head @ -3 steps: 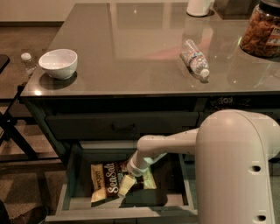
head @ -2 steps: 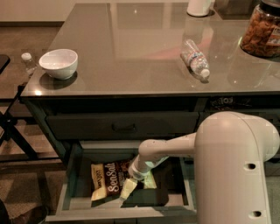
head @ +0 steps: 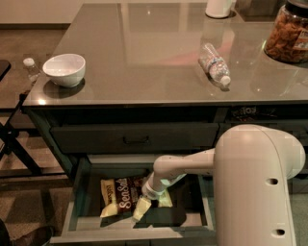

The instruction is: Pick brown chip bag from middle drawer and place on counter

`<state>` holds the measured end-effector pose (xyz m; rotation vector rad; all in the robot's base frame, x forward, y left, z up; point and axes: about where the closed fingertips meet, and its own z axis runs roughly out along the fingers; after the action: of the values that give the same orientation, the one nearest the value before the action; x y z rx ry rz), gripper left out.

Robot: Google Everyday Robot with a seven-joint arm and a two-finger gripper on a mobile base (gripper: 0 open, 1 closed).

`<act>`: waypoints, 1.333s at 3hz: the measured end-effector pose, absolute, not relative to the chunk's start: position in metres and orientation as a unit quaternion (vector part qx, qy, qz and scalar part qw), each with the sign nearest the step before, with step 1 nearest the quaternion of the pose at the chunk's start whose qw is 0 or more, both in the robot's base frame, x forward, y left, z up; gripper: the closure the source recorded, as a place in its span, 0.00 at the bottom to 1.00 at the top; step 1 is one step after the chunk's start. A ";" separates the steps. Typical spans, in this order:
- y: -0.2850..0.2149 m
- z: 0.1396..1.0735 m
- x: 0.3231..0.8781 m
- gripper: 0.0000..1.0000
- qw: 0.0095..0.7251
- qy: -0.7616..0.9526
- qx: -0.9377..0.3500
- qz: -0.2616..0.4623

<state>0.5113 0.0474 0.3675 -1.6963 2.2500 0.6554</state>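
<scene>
As pincer [head: 143, 209] hangs by chip bag [head: 120, 197] in drawer [head: 77, 204], bottle [head: 215, 66] on counter [head: 144, 57]

floor [head: 19, 202]: brown, speckled | wall [head: 38, 9]: pale strip, top left | black stand legs [head: 18, 150]: left | light: dim

Four things stand on a large, glossy grey-brown rectangular counter [head: 144, 57] set on dark grey-green cabinetry. A clear plastic water bottle [head: 215, 65] lies on its side toward the right. Well apart to the bottle's left, near the front corner, sits a round white bowl [head: 64, 69]. Right of the bottle stands a clear jar of brown snacks [head: 288, 31], and behind it a white cylindrical container [head: 220, 7]. Below and left of the bottle, the robot's gripper [head: 151, 205] is inside the open middle drawer [head: 79, 202].
</scene>
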 end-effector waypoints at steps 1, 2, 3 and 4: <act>0.047 0.368 0.511 0.19 0.124 0.772 -0.582 0.225; 0.047 0.367 0.511 0.42 0.124 0.772 -0.582 0.225; 0.047 0.367 0.511 0.65 0.124 0.772 -0.582 0.225; 0.047 0.367 0.511 0.89 0.124 0.772 -0.582 0.225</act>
<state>0.5112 0.0475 0.3675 -1.6965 2.2500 0.6556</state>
